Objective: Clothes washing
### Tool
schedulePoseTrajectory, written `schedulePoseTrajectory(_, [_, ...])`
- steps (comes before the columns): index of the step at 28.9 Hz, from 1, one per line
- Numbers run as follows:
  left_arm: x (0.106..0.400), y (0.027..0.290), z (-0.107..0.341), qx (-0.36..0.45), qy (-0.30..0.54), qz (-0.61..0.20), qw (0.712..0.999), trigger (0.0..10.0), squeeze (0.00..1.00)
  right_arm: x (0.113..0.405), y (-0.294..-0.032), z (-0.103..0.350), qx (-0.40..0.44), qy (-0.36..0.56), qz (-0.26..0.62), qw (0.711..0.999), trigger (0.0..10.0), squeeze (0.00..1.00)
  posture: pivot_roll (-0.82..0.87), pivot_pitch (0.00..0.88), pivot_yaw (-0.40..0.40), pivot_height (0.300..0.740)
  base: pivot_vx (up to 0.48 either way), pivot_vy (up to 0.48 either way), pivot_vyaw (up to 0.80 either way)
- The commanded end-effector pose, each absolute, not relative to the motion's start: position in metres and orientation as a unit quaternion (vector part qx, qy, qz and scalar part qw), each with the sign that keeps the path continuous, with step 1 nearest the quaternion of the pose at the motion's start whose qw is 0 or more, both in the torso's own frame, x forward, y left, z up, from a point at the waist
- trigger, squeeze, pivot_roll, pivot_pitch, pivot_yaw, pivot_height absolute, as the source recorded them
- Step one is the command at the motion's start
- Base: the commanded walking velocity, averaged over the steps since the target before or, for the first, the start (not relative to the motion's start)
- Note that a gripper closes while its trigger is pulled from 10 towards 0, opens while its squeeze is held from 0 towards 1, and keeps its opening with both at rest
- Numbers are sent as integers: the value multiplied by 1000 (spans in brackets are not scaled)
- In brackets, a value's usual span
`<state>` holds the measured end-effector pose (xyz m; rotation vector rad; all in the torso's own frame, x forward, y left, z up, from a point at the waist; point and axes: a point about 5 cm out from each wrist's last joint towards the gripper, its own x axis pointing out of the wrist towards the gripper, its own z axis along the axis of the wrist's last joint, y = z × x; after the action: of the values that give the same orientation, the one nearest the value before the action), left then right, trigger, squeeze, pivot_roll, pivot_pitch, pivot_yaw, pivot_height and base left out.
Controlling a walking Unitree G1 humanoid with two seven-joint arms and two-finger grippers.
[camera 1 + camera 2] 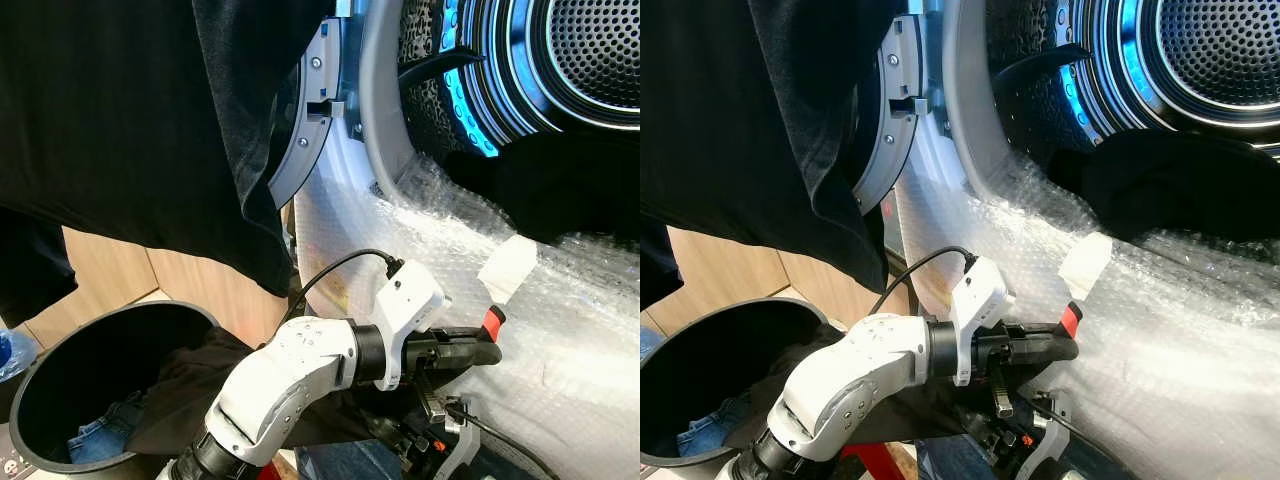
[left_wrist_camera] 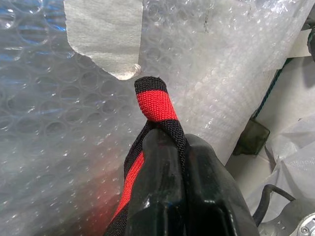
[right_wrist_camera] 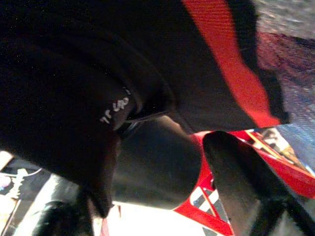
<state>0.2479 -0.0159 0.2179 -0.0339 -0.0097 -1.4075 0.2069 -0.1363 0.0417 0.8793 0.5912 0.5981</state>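
Left hand [image 1: 492, 335] pinches red-black strap [image 2: 153, 101], end toward drum [image 1: 590, 50].

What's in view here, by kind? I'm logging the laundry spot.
Black garments: 3, one hanging, one in the drum, one draped from the bin
Bins: 1
Washers: 1
Red-and-black straps: 1
Grippers: 2, the left and the right
Total: 8
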Motion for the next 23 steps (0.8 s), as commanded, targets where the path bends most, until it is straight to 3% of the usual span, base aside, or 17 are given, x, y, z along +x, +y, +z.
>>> schedulePoseTrajectory(1, [240, -19, 231, -22, -39, -659, 751, 0, 0, 207, -135, 45, 407, 271, 292, 822, 0, 0, 71, 0, -57, 740, 0, 0, 0])
schedulePoseTrajectory(7, [238, -18, 231, -24, -41, -659, 751, 0, 0, 206, -137, 47, 402, 268, 318, 816, 0, 0, 82, 0, -62, 740, 0, 0, 0])
schedulePoseTrajectory(8, [237, -16, 231, -25, -43, -655, 754, 1255, 0, 207, -139, 50, 404, 259, 326, 814, 0, 0, 84, 0, -63, 740, 0, 0, 0])
schedulePoseTrajectory(9, [237, -16, 231, -25, -43, -655, 754, 1255, 0, 207, -139, 50, 404, 259, 326, 814, 0, 0, 84, 0, -63, 740, 0, 0, 0])
schedulePoseTrajectory(10, [237, -15, 231, -26, -43, -653, 756, 3059, 0, 208, -139, 51, 406, 255, 330, 813, 0, 0, 85, 0, -63, 740, 0, 0, 0])
schedulePoseTrajectory(19, [236, -13, 231, -28, -43, -650, 758, 3059, 0, 208, -139, 52, 408, 250, 335, 812, 0, 0, 86, 0, -63, 740, 0, 0, 0])
schedulePoseTrajectory(20, [236, -8, 229, -20, -37, -650, 759, 9725, 0, 209, -138, 51, 407, 254, 337, 810, 0, 0, 90, 0, -59, 740, 0, 0, 0])
schedulePoseTrajectory(21, [232, 9, 223, 0, -19, -652, 758, 10000, 0, 213, -135, 53, 411, 243, 347, 808, 0, 0, 120, 0, -51, 740, 0, 0, 0])
schedulePoseTrajectory(22, [232, 9, 223, 0, -19, -652, 758, 10000, 0, 213, -135, 53, 411, 243, 347, 808, 0, 0, 120, 0, -51, 740, 0, 0, 0])
schedulePoseTrajectory(23, [223, 29, 216, 26, 9, -659, 752, 10000, 859, 218, -131, 56, 417, 227, 359, 803, 0, 0, 120, 0, -51, 740, 0, 0, 0])
